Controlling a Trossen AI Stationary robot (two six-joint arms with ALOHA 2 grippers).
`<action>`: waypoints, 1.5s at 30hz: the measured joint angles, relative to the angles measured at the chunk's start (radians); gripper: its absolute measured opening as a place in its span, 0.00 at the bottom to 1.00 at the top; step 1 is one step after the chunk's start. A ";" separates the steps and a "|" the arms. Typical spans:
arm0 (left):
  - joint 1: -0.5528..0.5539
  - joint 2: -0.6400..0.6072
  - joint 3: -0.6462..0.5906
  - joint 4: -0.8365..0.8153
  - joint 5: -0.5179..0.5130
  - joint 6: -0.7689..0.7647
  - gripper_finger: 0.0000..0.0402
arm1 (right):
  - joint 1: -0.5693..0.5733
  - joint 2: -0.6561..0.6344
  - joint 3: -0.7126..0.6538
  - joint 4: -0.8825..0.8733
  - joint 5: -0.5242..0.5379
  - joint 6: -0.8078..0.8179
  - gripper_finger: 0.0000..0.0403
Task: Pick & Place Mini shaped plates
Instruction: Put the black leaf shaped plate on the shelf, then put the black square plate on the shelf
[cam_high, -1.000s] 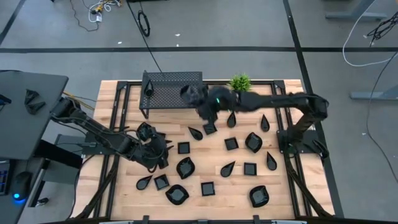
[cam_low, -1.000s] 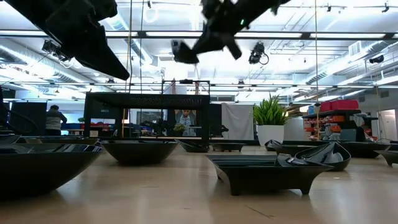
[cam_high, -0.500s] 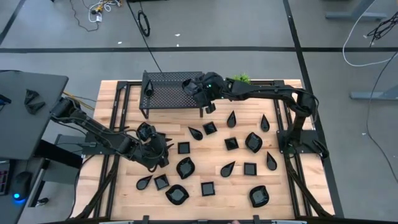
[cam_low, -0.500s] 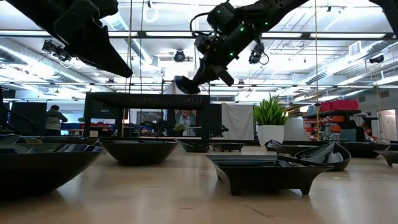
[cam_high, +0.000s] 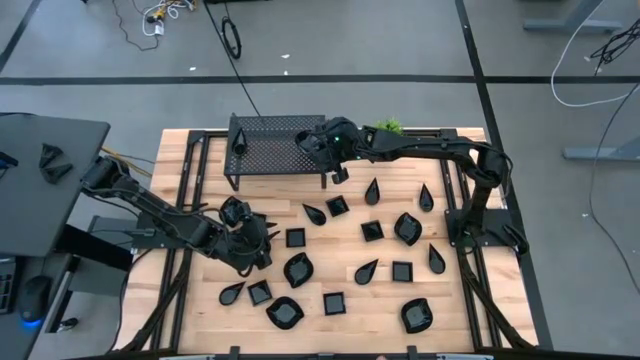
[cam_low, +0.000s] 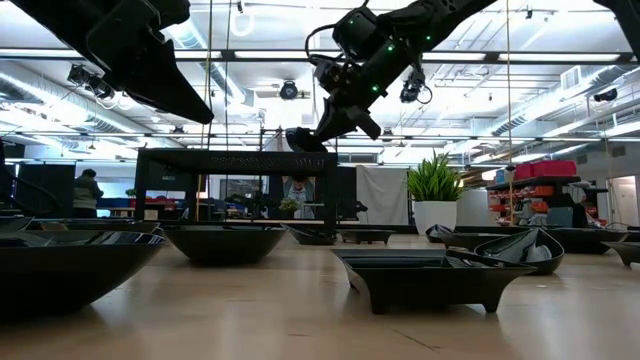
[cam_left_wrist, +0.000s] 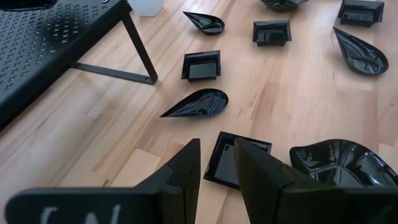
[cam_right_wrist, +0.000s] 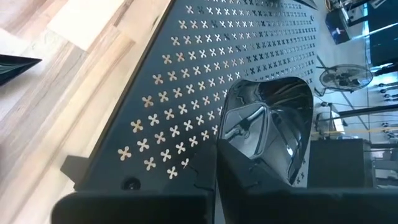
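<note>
The bench carries a perforated rack at its far edge, with a plant beside it, half hidden by the right arm. The right tool hangs over the rack's right end, closed on one glossy plate. About twenty plates lie scattered over the bench's middle and near side. The left tool hovers near the left edge over a square plate, fingers slightly apart, empty.

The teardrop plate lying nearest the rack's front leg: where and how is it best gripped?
Grip the teardrop plate by its raised rim at the wide rounded end, coming from above with one finger inside the bowl and one outside. It lies flat on the table, too low for a side approach, and the pointed tip offers little edge. The left end effector hovers just short of it, open.
</note>
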 joint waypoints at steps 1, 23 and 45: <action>0.000 0.000 0.000 0.000 0.000 0.000 0.26 | 0.000 0.000 0.000 0.000 0.000 -0.002 0.03; 0.000 0.000 0.000 0.000 0.000 0.001 0.26 | -0.006 0.000 0.000 0.014 0.093 0.024 0.23; -0.003 -0.001 0.000 0.000 0.014 -0.008 0.26 | 0.028 -0.045 0.000 -0.088 0.131 0.089 0.22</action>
